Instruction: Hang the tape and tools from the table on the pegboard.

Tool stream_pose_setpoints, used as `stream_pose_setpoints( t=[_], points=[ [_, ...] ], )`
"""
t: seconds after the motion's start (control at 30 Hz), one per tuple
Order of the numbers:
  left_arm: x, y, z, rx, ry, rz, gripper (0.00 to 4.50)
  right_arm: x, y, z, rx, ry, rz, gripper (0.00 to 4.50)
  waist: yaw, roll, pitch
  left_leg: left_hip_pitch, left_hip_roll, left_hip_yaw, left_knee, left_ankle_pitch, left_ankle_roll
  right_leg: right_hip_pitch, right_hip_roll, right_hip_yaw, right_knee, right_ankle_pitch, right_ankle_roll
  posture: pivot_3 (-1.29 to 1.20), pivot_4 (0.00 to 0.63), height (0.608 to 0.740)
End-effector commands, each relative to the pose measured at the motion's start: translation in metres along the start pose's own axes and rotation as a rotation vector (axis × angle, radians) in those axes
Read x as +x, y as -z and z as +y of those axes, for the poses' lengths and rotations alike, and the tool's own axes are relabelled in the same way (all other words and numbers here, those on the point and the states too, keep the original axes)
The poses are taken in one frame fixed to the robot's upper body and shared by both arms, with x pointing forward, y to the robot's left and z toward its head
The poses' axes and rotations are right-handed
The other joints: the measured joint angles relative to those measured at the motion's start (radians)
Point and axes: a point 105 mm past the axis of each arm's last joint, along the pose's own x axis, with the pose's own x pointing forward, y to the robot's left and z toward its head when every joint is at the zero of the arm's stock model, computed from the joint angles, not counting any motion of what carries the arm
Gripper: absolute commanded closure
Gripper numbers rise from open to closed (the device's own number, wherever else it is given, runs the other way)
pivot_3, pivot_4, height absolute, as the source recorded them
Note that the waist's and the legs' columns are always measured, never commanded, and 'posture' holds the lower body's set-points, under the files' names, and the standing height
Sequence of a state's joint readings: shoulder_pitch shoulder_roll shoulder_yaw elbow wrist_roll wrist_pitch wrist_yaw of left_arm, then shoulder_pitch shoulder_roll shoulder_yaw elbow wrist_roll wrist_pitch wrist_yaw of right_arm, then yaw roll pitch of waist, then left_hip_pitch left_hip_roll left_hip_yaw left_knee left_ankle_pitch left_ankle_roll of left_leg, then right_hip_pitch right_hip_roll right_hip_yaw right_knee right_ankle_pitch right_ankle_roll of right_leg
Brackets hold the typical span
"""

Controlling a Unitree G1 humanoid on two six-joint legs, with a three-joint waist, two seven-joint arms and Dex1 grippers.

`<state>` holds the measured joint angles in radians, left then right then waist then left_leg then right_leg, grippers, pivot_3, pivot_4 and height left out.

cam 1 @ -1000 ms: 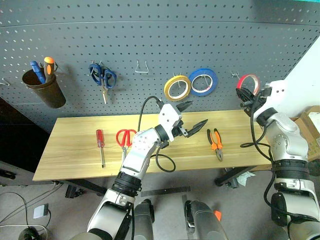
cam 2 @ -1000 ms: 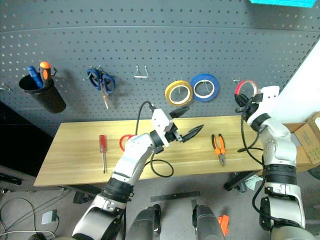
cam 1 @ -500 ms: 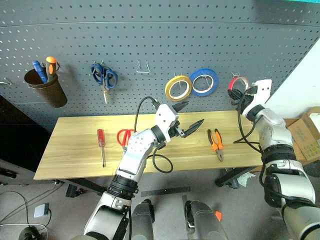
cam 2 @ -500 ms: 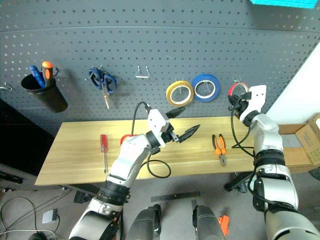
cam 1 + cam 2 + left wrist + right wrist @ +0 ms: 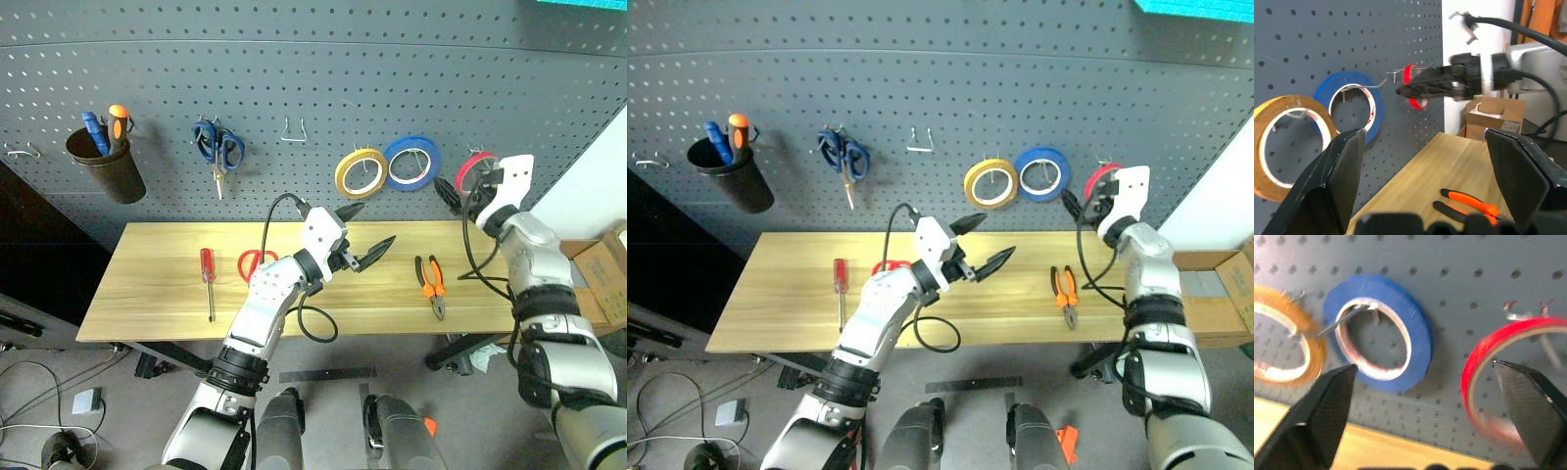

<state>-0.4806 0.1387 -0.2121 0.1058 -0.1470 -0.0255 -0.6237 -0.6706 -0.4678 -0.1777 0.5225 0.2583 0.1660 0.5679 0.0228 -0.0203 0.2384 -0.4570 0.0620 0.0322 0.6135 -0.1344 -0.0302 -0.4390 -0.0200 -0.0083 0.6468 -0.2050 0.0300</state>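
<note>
Red tape (image 5: 476,168) hangs on its pegboard (image 5: 294,78) hook at right of frame, the right claw (image 5: 458,199) spread wide, released beside it. Pliers (image 5: 431,284) lie lengthwise on the desk (image 5: 147,294) just below, nearer that arm; left claw (image 5: 364,235) gapes empty, centre frame.

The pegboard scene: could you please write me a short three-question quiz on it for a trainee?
1. True or false: the pliers lie on the table.
2. Which roll hangs at the open right tool? A the yellow tape, B the blue tape, C the red tape.
3. Name the red-handled item lying furthest left on the table.

Key: 1 true. 2 C. 3 the screwdriver.
</note>
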Motion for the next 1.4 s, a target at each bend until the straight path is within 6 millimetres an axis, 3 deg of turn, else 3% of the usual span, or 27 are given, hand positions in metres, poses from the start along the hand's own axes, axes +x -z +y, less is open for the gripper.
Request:
stream_pose_setpoints(
  t=[0.03, 0.13, 0.27, 0.37, 0.47, 0.57, 0.77, 0.93, 1.4],
  points=[
    [-0.007, 0.004, 0.000, 0.047, 0.026, 0.044, 0.35, -0.029, 0.006, 0.027, -0.042, -0.132, 0.109, 0.02, 0.003, 0.000, 0.000, 0.001, 0.000, 0.000, 0.000, 0.000, 0.000, 0.000, 0.000, 0.000, 0.000, 0.000, 0.000, 0.04, 0.209, 0.740],
    [-0.017, 0.019, 0.005, 0.045, 0.036, 0.135, 0.35, -0.054, 0.020, 0.039, -0.034, -0.158, 0.213, 0.02, 0.000, 0.001, 0.000, 0.001, 0.001, 0.000, -0.001, 0.000, 0.000, 0.000, 0.000, 0.000, 0.001, -0.001, -0.001, 0.03, 0.230, 0.740],
    [-0.038, 0.029, 0.002, -0.055, 0.088, 0.205, 0.35, -0.070, 0.044, 0.036, -0.002, -0.058, 0.349, 0.02, -0.021, -0.001, 0.002, 0.005, 0.002, 0.001, -0.001, 0.000, 0.000, 0.001, 0.000, 0.001, 0.001, -0.003, -0.010, 0.02, 0.273, 0.740],
    [-0.049, 0.032, -0.003, -0.094, 0.120, 0.255, 0.35, -0.075, 0.053, 0.031, 0.012, 0.012, 0.406, 0.02, -0.025, -0.002, 0.009, 0.006, 0.002, -0.001, -0.001, 0.000, 0.000, 0.001, 0.000, 0.000, 0.001, -0.003, -0.011, 0.03, 0.320, 0.740],
    [-0.075, 0.046, -0.016, -0.143, 0.195, 0.370, 0.35, -0.071, 0.066, 0.027, 0.053, 0.101, 0.466, 0.02, -0.026, -0.002, 0.027, 0.006, 0.002, -0.001, -0.002, 0.000, 0.000, -0.001, -0.001, 0.000, 0.001, -0.003, -0.011, 0.04, 0.352, 0.740],
    [-0.090, 0.044, -0.019, -0.154, 0.183, 0.400, 0.35, -0.066, 0.068, 0.029, 0.084, 0.137, 0.495, 0.02, -0.028, 0.001, 0.051, 0.006, 0.003, -0.002, -0.002, 0.000, 0.000, -0.002, -0.002, 0.001, 0.001, -0.003, -0.011, 0.06, 0.390, 0.740],
    [-0.096, 0.033, -0.028, -0.173, 0.177, 0.405, 0.35, -0.053, 0.070, 0.031, 0.113, 0.161, 0.529, 0.02, -0.017, 0.002, 0.109, 0.003, 0.002, -0.001, -0.003, 0.000, 0.000, -0.004, -0.003, 0.002, 0.000, -0.003, -0.011, 0.08, 0.453, 0.740],
    [-0.098, 0.028, -0.028, -0.190, 0.153, 0.410, 0.35, -0.049, 0.065, 0.025, 0.127, 0.193, 0.535, 0.02, -0.012, 0.002, 0.133, -0.012, 0.001, 0.001, -0.004, -0.002, 0.003, -0.015, -0.003, 0.001, 0.000, -0.007, -0.008, 0.10, 0.484, 0.740],
    [-0.099, 0.027, -0.038, -0.217, 0.149, 0.417, 0.35, -0.040, 0.070, 0.039, 0.170, 0.157, 0.598, 0.02, -0.006, 0.002, 0.167, -0.013, 0.002, 0.001, -0.006, -0.003, 0.004, -0.018, -0.003, 0.001, 0.000, -0.010, -0.009, 0.10, 0.482, 0.740]
  ],
)
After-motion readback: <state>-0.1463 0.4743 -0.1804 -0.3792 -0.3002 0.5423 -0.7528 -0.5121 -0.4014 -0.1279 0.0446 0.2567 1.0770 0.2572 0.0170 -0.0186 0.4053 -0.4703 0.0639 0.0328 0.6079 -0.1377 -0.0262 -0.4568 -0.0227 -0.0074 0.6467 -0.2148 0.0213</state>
